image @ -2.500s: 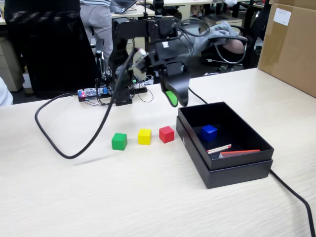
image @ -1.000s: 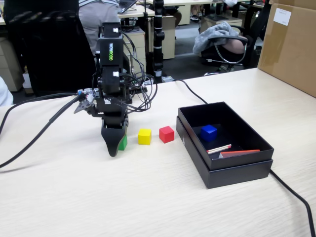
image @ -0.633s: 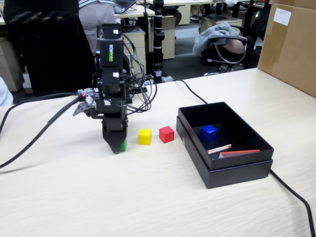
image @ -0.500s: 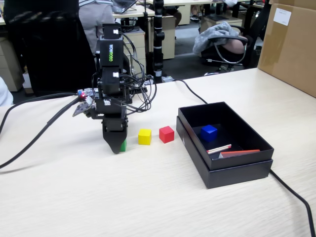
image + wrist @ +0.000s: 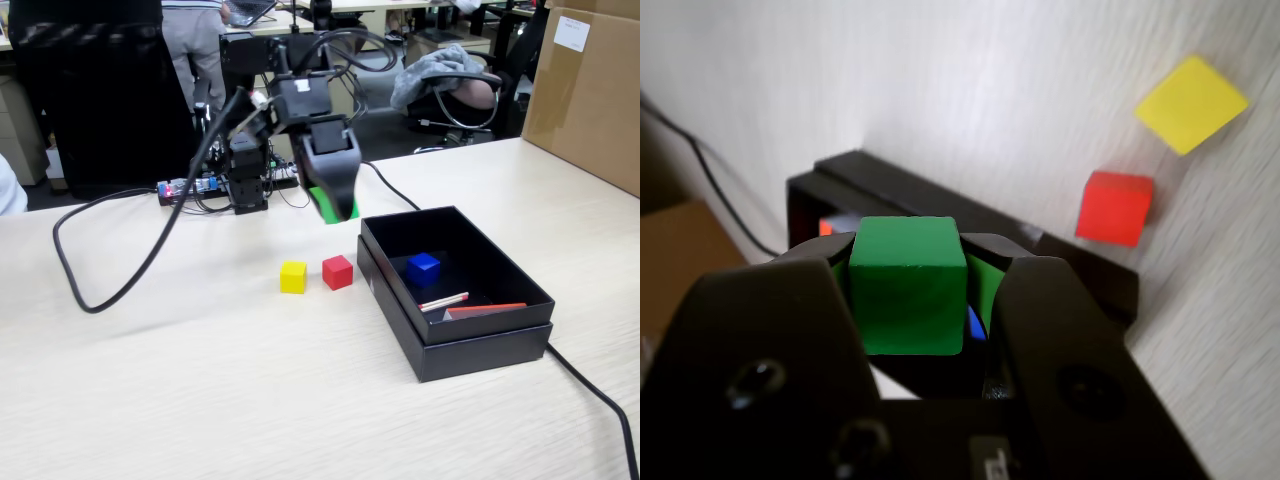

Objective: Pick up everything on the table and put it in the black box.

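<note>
Fingers [image 5: 908, 290] clamped on green cube [image 5: 907, 285], raised above worktop [image 5: 200, 380] just beside black box [image 5: 455, 290]. Blue cube [image 5: 423, 267] already inside; yellow cube [image 5: 293, 277] and red cube [image 5: 338, 272] outside. Risk: releasing early, bouncing off near rim.

Bright, even light; blurred wrist foreground

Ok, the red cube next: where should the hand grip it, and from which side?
From straight above, fingers closing on two opposite upright faces of the red cube. It sits flat, alone on the table. In the fixed view the yellow cube is left and the box right, both apart from it, but front-back faces look freest.
</note>
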Motion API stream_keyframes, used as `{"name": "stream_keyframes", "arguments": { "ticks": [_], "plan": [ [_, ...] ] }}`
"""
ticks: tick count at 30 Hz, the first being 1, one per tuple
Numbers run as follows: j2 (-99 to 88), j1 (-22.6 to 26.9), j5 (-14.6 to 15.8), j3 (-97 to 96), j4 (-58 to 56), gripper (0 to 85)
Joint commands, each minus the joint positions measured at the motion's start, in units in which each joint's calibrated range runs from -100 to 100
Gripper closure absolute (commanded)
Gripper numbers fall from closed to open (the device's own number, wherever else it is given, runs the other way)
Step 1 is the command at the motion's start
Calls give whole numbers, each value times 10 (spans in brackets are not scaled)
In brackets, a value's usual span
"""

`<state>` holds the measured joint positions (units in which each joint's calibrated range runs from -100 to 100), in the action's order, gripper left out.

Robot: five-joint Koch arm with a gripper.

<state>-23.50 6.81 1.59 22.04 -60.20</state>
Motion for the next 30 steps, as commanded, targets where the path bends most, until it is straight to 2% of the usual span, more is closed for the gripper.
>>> {"name": "stream_keyframes", "arguments": {
  "ticks": [1, 4, 6, 21, 22, 25, 28, 30],
  "plan": [
    [4, 21, -1, 51, 1, 818],
    [59, 41, 5, 62, 1, 818],
    [206, 59, 16, 114, 1, 818],
    [337, 69, 32, 134, -33, 810],
    [343, 69, 32, 133, -35, 790],
    [356, 68, 35, 125, -47, 629],
    [361, 68, 38, 124, -58, 589],
    [363, 68, 38, 121, -59, 499]
  ]
}}
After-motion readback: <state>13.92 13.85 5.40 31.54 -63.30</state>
